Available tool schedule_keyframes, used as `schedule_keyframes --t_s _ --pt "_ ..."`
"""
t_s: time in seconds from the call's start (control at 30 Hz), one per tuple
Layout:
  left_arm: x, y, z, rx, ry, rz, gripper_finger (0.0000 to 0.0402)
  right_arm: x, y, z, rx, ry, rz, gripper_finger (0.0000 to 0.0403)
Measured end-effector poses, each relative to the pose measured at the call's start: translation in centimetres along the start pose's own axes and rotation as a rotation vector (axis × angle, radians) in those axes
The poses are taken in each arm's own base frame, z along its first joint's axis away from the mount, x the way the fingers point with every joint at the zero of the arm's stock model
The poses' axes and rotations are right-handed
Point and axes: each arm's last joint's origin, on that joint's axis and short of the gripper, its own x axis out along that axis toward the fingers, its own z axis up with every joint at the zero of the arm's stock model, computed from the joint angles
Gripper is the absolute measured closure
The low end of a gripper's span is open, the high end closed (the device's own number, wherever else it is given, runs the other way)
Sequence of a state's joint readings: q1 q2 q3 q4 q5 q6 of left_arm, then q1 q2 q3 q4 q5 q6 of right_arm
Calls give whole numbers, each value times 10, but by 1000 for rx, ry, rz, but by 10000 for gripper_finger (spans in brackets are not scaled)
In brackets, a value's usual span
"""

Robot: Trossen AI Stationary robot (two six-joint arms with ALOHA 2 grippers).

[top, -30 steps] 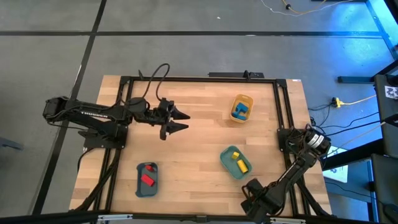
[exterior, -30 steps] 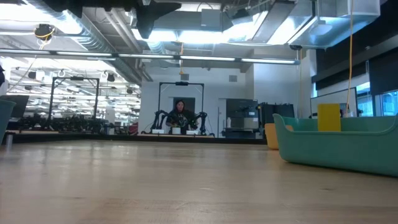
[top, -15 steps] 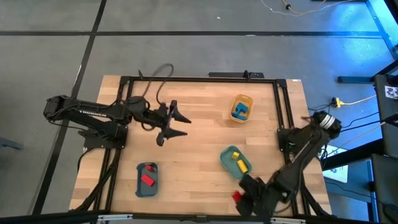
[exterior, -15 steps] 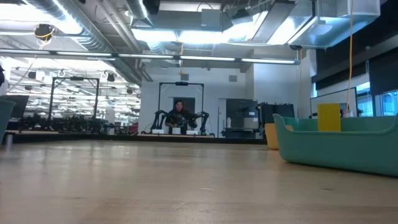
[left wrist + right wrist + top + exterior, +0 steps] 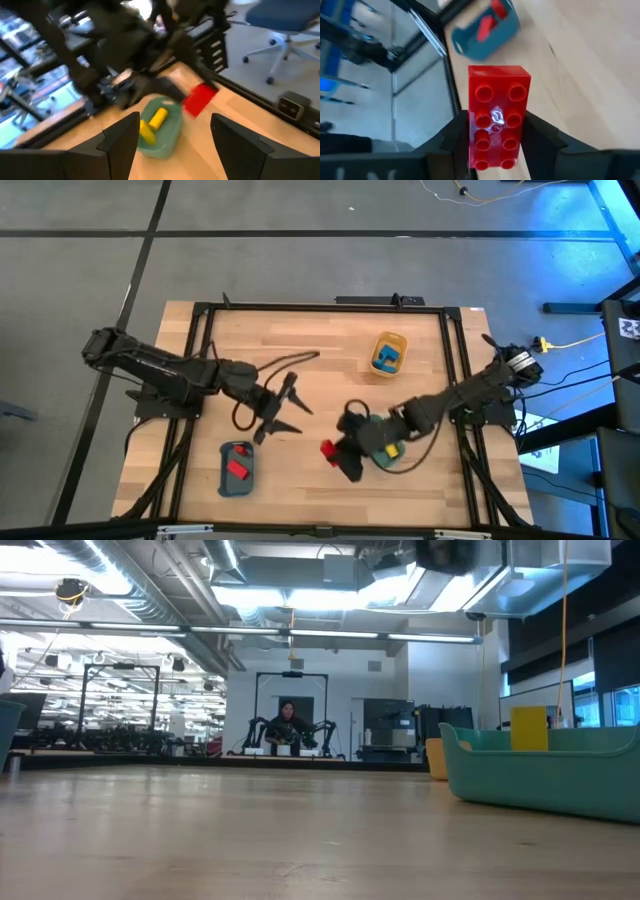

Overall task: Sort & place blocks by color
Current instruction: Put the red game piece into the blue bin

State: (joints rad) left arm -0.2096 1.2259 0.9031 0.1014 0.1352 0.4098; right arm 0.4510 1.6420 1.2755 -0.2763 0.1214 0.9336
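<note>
The worktop (image 5: 320, 350) is crossed by both arms. Since half a second ago the right gripper (image 5: 335, 455) has been swung from the 5 o'clock edge inward, to just left of the teal tray (image 5: 372, 442); its jaws are closed on a red block (image 5: 497, 117), held above the wood. The left gripper (image 5: 285, 408) has been shifted toward 6 o'clock, above the slate-blue tray (image 5: 236, 470); its jaws are spread wide with nothing in them. Blue blocks (image 5: 388, 357) are kept in the yellow tray (image 5: 389, 340) at 1 o'clock.
</note>
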Motion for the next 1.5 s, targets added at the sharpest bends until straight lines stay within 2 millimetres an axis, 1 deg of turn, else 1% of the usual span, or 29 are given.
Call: schedule_keyframes --t_s 0.13,0.23,0.3,0.4,0.53,0.7,0.83,0.9,1.03,1.23,1.3,1.37,1.5 --pt "1 -12 4 79 -2 -43 164 2 -8 26 -28 -40 94 264" --pt "2 -17 5 134 5 -42 164 1 -14 44 -39 -95 141 264" --pt "7 -17 2 147 22 -26 164 1 -18 52 -40 -107 160 264" --pt "13 -17 -4 146 71 16 164 1 -22 58 -33 -98 184 264" --pt "22 -18 -9 146 78 16 164 1 -24 59 -45 -90 184 264" --pt "31 -19 -11 114 34 2 164 1 -26 60 -47 -72 189 264" --pt "32 -17 -9 83 -20 -33 165 1 -27 59 -42 -60 182 264" --pt "32 -16 -9 80 -27 -51 172 1 -27 59 -41 -59 181 264" --pt "31 -11 -12 70 -32 -59 208 1 -27 59 -30 -59 179 264" --pt "31 -8 -13 48 -44 -92 290 1 -27 58 -30 -45 188 264" --pt "31 -9 -13 45 -48 -105 311 1 -26 58 -31 -41 192 264" --pt "31 -9 -13 42 -46 -108 312 1 -26 58 -30 -37 198 264" --pt "30 -8 -15 1 -29 -108 312 1 -26 58 41 -30 199 264"
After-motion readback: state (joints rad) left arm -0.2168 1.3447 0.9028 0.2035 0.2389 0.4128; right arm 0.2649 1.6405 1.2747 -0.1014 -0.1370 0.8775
